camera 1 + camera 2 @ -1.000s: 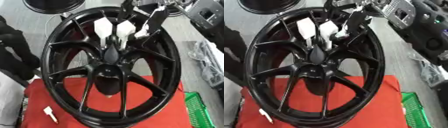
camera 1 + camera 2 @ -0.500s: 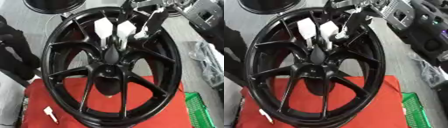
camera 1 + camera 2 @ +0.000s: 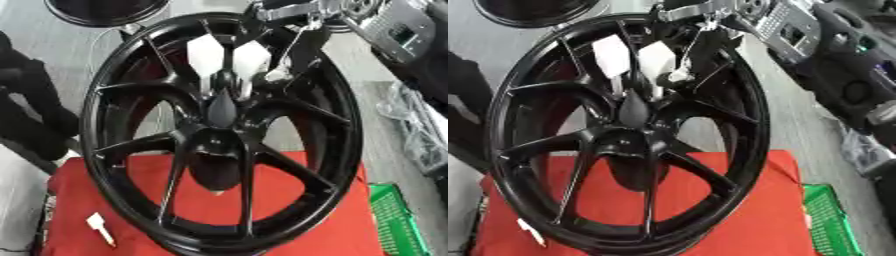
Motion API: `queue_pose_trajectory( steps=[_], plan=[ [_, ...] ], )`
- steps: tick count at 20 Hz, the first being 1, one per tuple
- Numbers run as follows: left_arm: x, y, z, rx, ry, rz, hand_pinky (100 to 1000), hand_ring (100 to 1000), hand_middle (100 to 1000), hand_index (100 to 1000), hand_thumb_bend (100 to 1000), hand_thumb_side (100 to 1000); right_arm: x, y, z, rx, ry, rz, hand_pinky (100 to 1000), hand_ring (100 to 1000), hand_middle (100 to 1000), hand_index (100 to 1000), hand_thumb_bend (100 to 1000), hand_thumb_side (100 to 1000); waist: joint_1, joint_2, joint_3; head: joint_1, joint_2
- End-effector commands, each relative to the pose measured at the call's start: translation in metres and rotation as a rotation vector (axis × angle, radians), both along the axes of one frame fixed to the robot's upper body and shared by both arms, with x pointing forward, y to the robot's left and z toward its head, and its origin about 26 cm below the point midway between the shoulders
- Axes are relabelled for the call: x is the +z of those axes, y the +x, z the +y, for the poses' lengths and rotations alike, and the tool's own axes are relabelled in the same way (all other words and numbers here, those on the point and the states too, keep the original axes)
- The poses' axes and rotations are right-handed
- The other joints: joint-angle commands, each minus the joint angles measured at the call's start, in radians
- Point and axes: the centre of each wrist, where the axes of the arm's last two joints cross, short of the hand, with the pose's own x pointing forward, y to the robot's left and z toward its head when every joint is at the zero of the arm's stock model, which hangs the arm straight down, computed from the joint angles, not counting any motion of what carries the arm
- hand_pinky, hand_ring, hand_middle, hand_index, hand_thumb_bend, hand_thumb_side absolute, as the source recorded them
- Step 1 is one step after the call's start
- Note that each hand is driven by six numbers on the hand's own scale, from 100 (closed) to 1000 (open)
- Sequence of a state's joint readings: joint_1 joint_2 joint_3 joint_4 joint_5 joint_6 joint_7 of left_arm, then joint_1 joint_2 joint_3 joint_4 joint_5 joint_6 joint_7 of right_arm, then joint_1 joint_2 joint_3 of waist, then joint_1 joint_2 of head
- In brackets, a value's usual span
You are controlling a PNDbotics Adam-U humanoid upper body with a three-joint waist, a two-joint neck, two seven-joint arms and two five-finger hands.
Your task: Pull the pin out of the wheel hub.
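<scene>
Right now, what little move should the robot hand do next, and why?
Probably draw the right hand straight back from the wheel hub, since it sits by the white block near the hub's middle. Whether it holds the pin, I cannot tell.

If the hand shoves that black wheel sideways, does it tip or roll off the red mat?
The wheel lies flat on a stand above the red mat, so it probably doesn't tip or roll easily. It looks like rigid metal, likely heavy, so no flexing. The right hand near the hub may be steadying it.
</scene>
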State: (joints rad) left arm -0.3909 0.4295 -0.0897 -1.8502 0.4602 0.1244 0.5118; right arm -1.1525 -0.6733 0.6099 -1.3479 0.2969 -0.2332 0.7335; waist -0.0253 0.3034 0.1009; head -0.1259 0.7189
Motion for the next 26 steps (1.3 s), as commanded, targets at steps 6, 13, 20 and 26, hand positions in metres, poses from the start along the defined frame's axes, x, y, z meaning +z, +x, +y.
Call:
queue_pose_trajectory(
  steps=[6, 13, 20, 26],
  plan=[
    [0.01, -0.002, -0.002, -0.014, 0.004, -0.031, 577, 779, 760, 710, 292, 672, 0.018, -0.005, -0.003, 0.015, 0.052, -0.052, 773, 659, 478, 618, 323, 144, 0.003, -0.018, 0.001, -0.012, 0.0],
    [0.009, -0.002, -0.002, -0.016, 0.006, -0.027, 577, 780, 760, 711, 292, 675, 0.02, -0.005, -0.004, 0.012, 0.096, -0.054, 740, 586, 376, 524, 235, 100, 0.001, -0.022, 0.0, -0.015, 0.001],
    [0.008, -0.002, -0.001, -0.014, 0.008, -0.024, 578, 781, 761, 711, 292, 674, 0.032, -0.011, -0.007, -0.01, 0.154, -0.058, 725, 555, 322, 475, 176, 159, -0.004, -0.031, -0.002, -0.015, 0.002],
    [0.007, -0.002, 0.0, -0.01, 0.013, -0.02, 579, 782, 762, 712, 293, 671, 0.053, -0.02, -0.018, -0.032, 0.192, -0.085, 723, 549, 315, 470, 175, 158, -0.012, -0.044, -0.007, -0.015, 0.001]
  ],
)
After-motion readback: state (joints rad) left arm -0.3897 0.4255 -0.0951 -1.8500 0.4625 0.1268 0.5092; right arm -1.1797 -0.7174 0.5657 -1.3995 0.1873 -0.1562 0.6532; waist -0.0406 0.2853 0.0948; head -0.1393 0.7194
